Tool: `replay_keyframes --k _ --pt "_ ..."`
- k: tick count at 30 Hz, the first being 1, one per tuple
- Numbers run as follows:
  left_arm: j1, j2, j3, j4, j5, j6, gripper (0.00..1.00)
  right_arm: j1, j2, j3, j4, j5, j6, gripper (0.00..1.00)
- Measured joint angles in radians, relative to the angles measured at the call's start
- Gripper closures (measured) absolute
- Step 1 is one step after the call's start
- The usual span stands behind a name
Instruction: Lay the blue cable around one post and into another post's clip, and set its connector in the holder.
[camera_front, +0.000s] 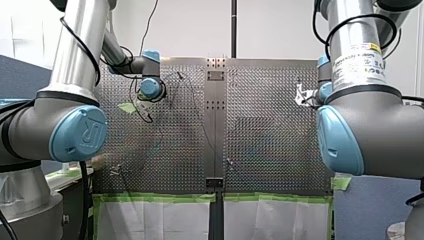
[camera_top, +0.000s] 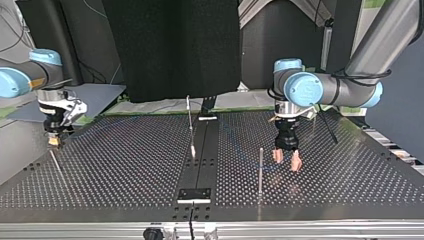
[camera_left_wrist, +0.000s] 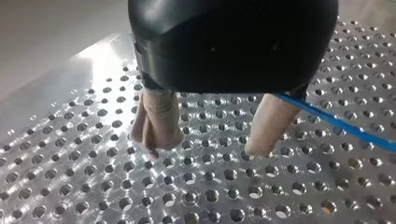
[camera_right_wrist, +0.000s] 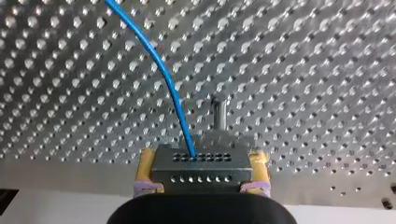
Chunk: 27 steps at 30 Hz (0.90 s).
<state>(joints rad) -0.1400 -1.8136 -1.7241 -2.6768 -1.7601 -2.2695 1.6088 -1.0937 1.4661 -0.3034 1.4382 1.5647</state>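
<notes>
Right claw (camera_right_wrist: 201, 173) clamped on the grey connector (camera_right_wrist: 201, 161), just short of a post (camera_right_wrist: 218, 111). Blue cable (camera_right_wrist: 161, 70) runs on past that post. Left claw (camera_left_wrist: 208, 142) open and empty, low over the tabletop (camera_left_wrist: 93, 186), cable beside one finger. Routing step looks to be in hand; next, the left claw needs to close on the cable.

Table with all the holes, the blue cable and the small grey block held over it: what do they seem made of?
Table: looks like metal, likely aluminium, bare and brushed; it glints around the holes.
Cable: probably a plastic jacket, smooth, slightly glossy, bending in a soft curve.
Block: dull grey with neat rows of holes; metal or hard plastic, I cannot tell.
</notes>
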Motion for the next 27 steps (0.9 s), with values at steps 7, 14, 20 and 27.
replay_keyframes --k 7,14,20,27 --pt "-0.003 0.0 0.0 -0.007 -0.008 0.008 0.0 -0.015 0.003 0.0 0.011 0.003 -0.005 0.37" --pt "-0.008 0.0 0.0 -0.011 -0.01 0.011 0.0 -0.025 0.01 0.0 0.006 0.007 -0.004 0.37" --pt "-0.009 0.0 -0.001 -0.012 -0.011 0.012 0.0 -0.023 0.013 0.0 0.008 0.008 -0.008 0.37" --pt "-0.009 0.0 0.0 -0.01 -0.011 0.013 0.0 -0.023 0.014 0.001 0.005 0.006 -0.012 0.37"
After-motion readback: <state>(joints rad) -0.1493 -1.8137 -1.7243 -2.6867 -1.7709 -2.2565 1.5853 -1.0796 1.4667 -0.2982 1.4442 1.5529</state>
